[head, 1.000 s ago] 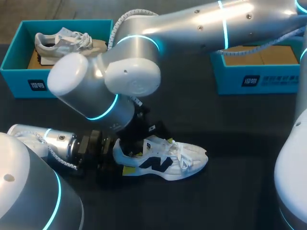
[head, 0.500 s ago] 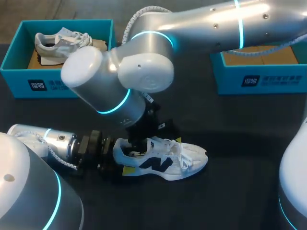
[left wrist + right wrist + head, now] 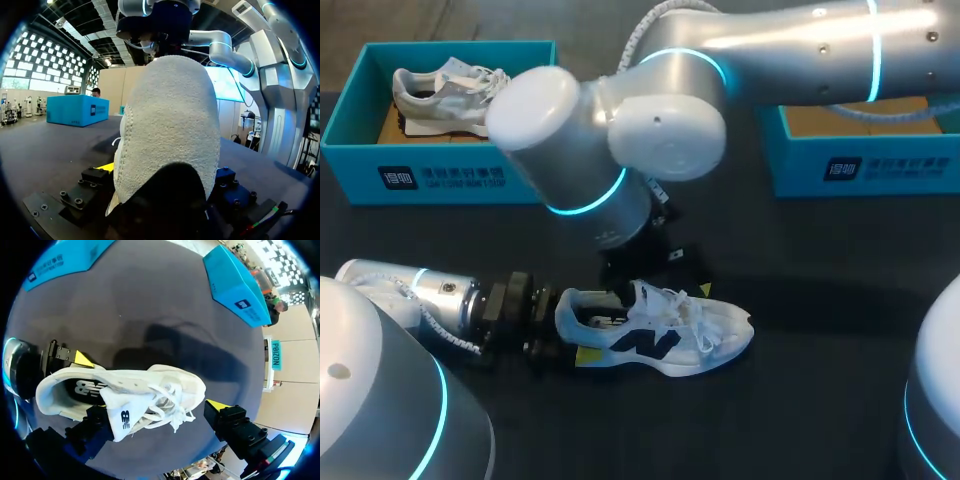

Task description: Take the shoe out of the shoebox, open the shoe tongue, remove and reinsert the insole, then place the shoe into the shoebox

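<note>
The right gripper [image 3: 160,407] is held spread wide over the shoe [image 3: 150,385], with one finger on each side of the laced upper and nothing clamped between them. The tongue [image 3: 122,421] is seen lifted out of the throat, just beside one finger; whether it is touched cannot be told. The insole [image 3: 82,387] is seen lying inside the opening, so the step in hand is judged to be the opening of the tongue, with the insole not yet taken out.

The heel [image 3: 170,125] is gripped from both flanks by the left gripper [image 3: 560,335], by which the shoe is steadied upright on its sole on the table [image 3: 800,300], the toe pointing away from the left arm. The shoe is well apart from the left shoebox [image 3: 360,160], in which a second shoe [image 3: 445,85] lies, and from the right shoebox [image 3: 860,165].

For the step to be done well, the tongue should be pinched near its free edge and drawn up and toward the toe, along the length of the shoe, so that the heel is not twisted out of the left fingers. The laces [image 3: 167,395] should be kept out of the pinch, since a snag is judged likely to drag the whole shoe.
</note>
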`<action>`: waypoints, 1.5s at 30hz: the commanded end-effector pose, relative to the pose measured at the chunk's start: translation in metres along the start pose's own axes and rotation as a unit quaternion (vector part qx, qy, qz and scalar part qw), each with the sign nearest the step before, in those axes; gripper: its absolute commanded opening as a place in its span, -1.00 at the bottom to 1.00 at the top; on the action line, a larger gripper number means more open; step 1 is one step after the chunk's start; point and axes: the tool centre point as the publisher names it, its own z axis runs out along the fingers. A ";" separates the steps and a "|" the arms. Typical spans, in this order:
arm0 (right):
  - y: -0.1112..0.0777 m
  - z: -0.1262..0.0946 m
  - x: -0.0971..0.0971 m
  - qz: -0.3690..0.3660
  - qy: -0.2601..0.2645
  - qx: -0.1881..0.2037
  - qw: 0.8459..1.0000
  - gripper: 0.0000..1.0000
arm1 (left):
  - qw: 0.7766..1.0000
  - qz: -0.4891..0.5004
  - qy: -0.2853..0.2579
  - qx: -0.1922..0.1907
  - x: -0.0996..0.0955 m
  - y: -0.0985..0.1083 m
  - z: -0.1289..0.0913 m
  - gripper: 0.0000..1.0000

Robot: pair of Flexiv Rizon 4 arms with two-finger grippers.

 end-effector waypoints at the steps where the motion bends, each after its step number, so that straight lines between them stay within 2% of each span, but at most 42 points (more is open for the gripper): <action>1: -0.005 0.002 -0.002 0.105 0.026 0.007 0.994 1.00 | 1.000 0.000 -0.001 0.000 0.001 0.002 0.001 -1.00; 12: -0.011 0.015 0.006 0.092 0.076 0.039 0.992 0.98 | 1.000 0.000 -0.001 0.000 0.001 0.002 0.001 -1.00; 15: -0.012 0.013 0.007 0.091 0.081 0.041 0.992 0.75 | 1.000 0.000 -0.001 0.000 0.001 0.002 0.001 -1.00; 17: -0.013 0.009 0.007 0.090 0.082 0.041 0.992 0.52 | 1.000 0.000 -0.001 0.000 0.001 0.002 0.001 -1.00; 19: -0.014 0.006 0.006 0.088 0.086 0.041 0.992 0.40 | 1.000 0.000 -0.001 0.000 0.001 0.002 0.001 -1.00; 22: -0.016 0.002 0.005 0.085 0.093 0.045 0.991 0.29 | 1.000 0.000 -0.001 0.000 0.001 0.002 0.001 -1.00; 27: -0.020 -0.005 0.001 0.081 0.105 0.055 0.990 0.28 | 1.000 0.000 -0.001 0.000 0.001 0.002 0.001 -1.00; 31: -0.020 -0.005 -0.001 0.078 0.116 0.063 0.988 0.00 | 1.000 0.000 -0.001 0.000 0.001 0.002 0.001 -1.00; 35: -0.017 0.001 -0.001 0.067 0.131 0.077 0.986 -0.11 | 1.000 0.000 -0.001 0.000 0.001 0.002 0.001 -1.00; 38: -0.017 0.005 -0.003 0.063 0.149 0.079 0.984 -0.40 | 1.000 0.000 -0.001 0.000 0.001 0.002 0.001 -1.00; 40: -0.018 0.004 -0.005 0.057 0.162 0.080 0.982 -1.00 | 1.000 0.000 -0.001 0.000 0.001 0.002 0.001 -1.00; 45: -0.021 -0.002 -0.012 0.039 0.191 0.078 0.978 -1.00 | 1.000 0.000 -0.001 0.000 0.001 0.002 0.001 -1.00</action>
